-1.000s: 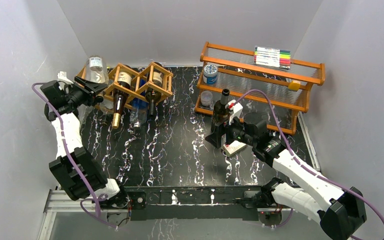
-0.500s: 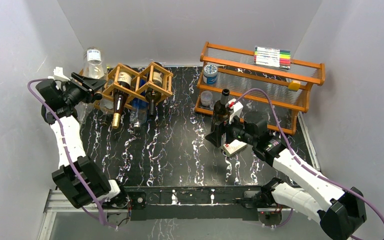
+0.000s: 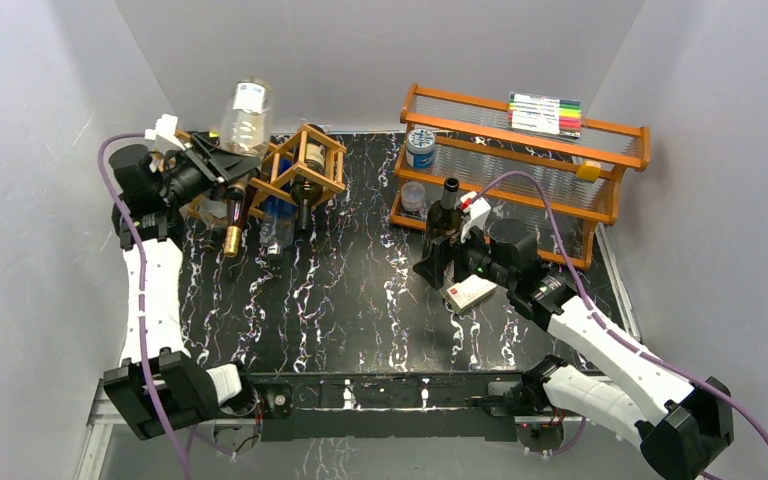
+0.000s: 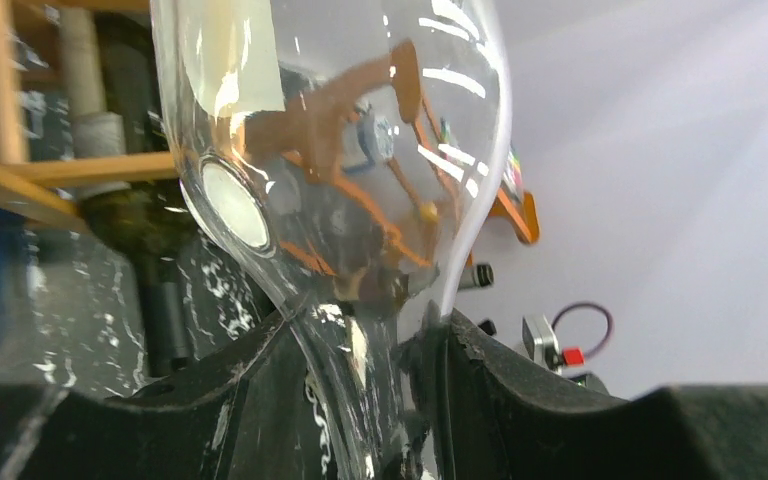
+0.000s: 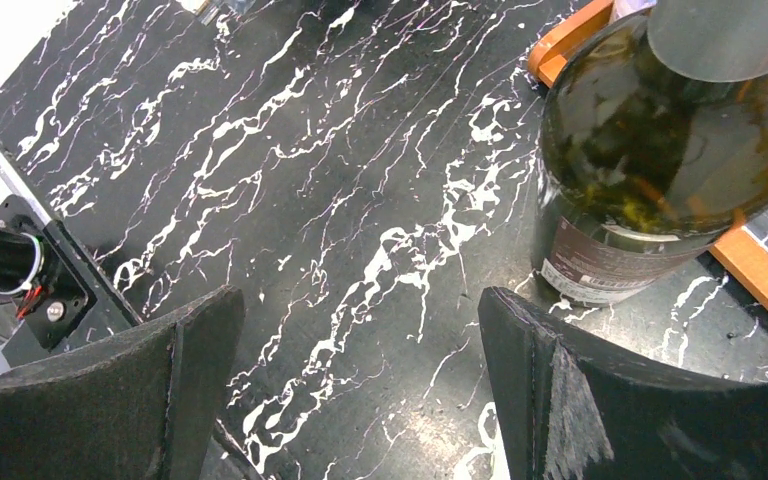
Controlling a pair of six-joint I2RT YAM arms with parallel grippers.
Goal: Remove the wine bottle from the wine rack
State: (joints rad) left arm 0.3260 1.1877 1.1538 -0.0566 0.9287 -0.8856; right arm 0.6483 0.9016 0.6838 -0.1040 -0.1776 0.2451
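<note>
Two jaws — left gripper (image 4: 360, 345) pinching wine bottle (image 4: 340, 150) neck, right gripper (image 5: 355, 310) spread wide

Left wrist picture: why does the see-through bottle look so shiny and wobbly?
Left wrist view: the clear bottle, pinched in the left claw, sits very close; white glare streaks its curved glass, and the orange shelf looks bent through it. Top view: it looks sharp.

The surface I'm working over is a black table (image 3: 360, 300) veined in white. On my overhead feed, the wooden wine rack (image 3: 305, 162) sits at ten o'clock and an orange three-tier shelf (image 3: 520, 200) at two o'clock. A dark green bottle (image 3: 443, 228) stands upright at one o'clock, just before that shelf.
</note>
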